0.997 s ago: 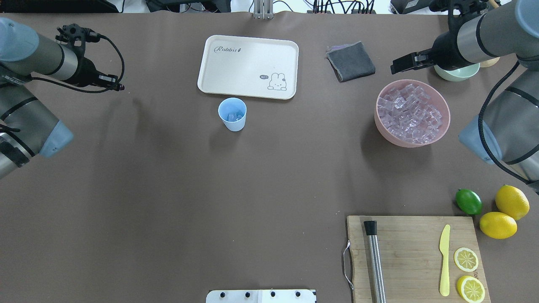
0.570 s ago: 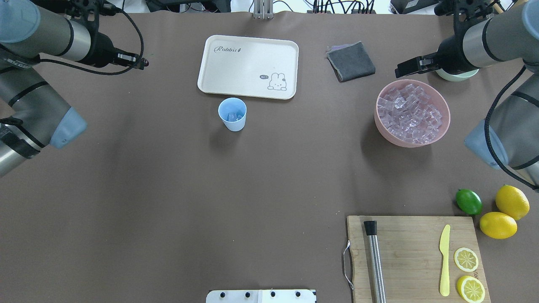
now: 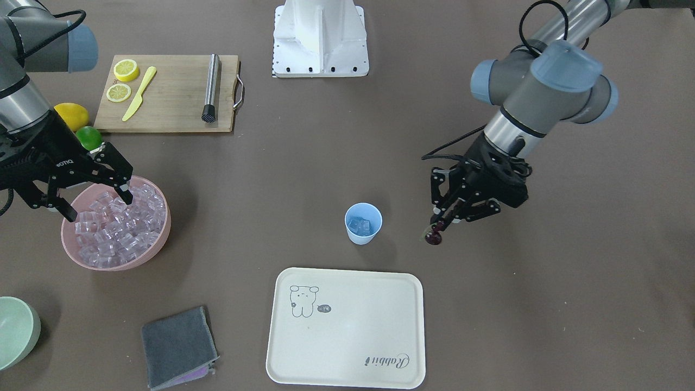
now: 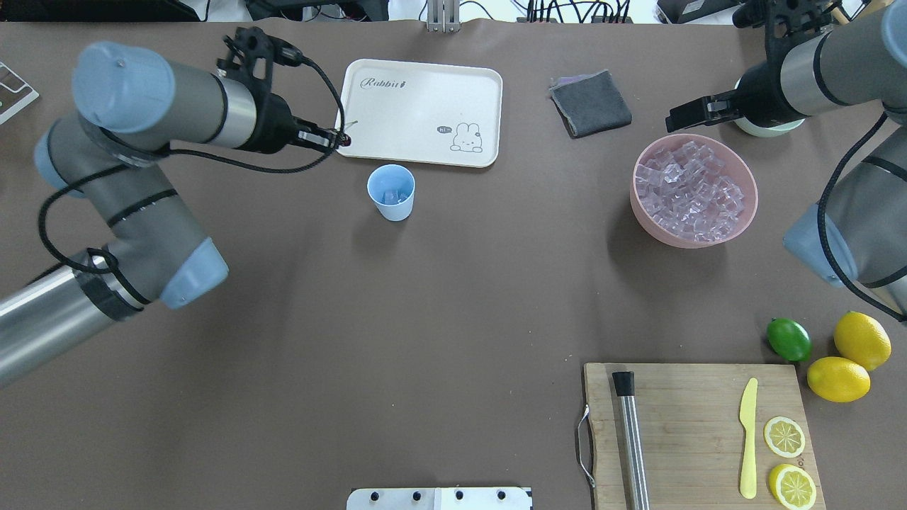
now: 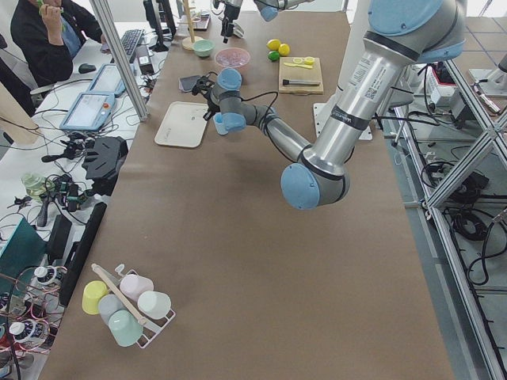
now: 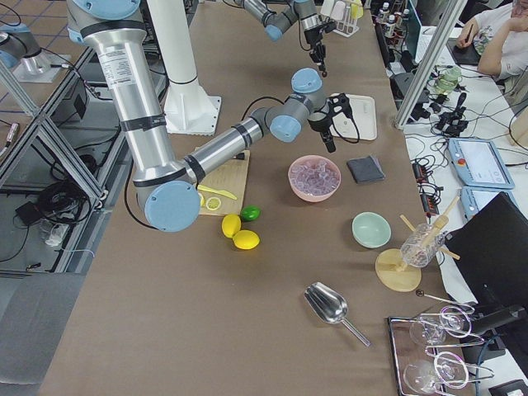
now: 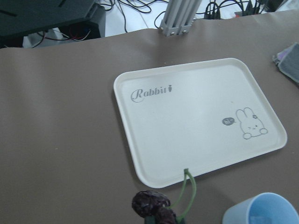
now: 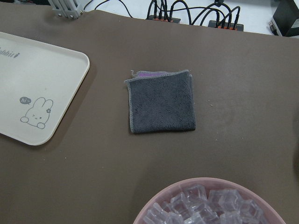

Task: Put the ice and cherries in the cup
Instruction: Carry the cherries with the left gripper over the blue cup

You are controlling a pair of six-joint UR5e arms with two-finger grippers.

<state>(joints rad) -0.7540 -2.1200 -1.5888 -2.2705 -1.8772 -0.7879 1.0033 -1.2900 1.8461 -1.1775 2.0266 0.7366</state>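
Note:
The light-blue cup (image 3: 363, 223) stands near the tray and holds a few ice cubes (image 3: 359, 225); it also shows in the overhead view (image 4: 390, 192) and the left wrist view (image 7: 261, 211). My left gripper (image 3: 441, 224) is shut on the dark cherries (image 3: 433, 238), which hang just beside the cup; the cherries (image 7: 150, 204) show at the bottom of the left wrist view. My right gripper (image 3: 98, 204) is open and empty, low over the pink bowl (image 3: 136, 260) full of ice (image 3: 117, 225), also in the overhead view (image 4: 691, 190).
A cream tray (image 4: 418, 106) lies just beyond the cup. A grey cloth (image 4: 590, 103) and a pale green bowl (image 3: 13, 331) sit near the pink bowl. A cutting board (image 4: 694, 425) with knife, muddler and lemon slices, a lime (image 4: 789, 338) and lemons are at the robot's right.
My left arm has swung in from the table's far left to just beside the cup, carrying the cherries. My right gripper has stayed over the far rim of the pink bowl.

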